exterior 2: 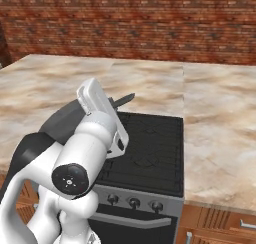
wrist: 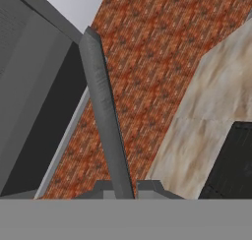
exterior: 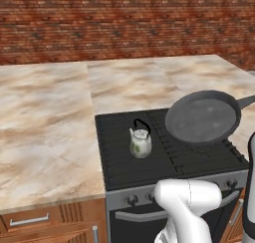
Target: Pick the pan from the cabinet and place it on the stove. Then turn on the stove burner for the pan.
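I see the pan (exterior: pixel 201 118) as dull dark grey metal, its inner face slightly mottled and matt. Under it, the stove (exterior: pixel 149 162) has a ridged black grate top, rough-looking and without shine, and a smooth grey metallic front with round knobs (exterior 2: pixel 134 203). On the grate left of the pan, the kettle (exterior: pixel 141 143) looks like glossy whitish enamel with a black hoop. Around the stove the counter (exterior: pixel 45 122) is polished beige marbled stone. Behind the stove, the wall (exterior: pixel 124 23) is rough red brick. Left of the stove front, the drawers (exterior: pixel 35 222) are reddish-brown wood with brushed metal handles.
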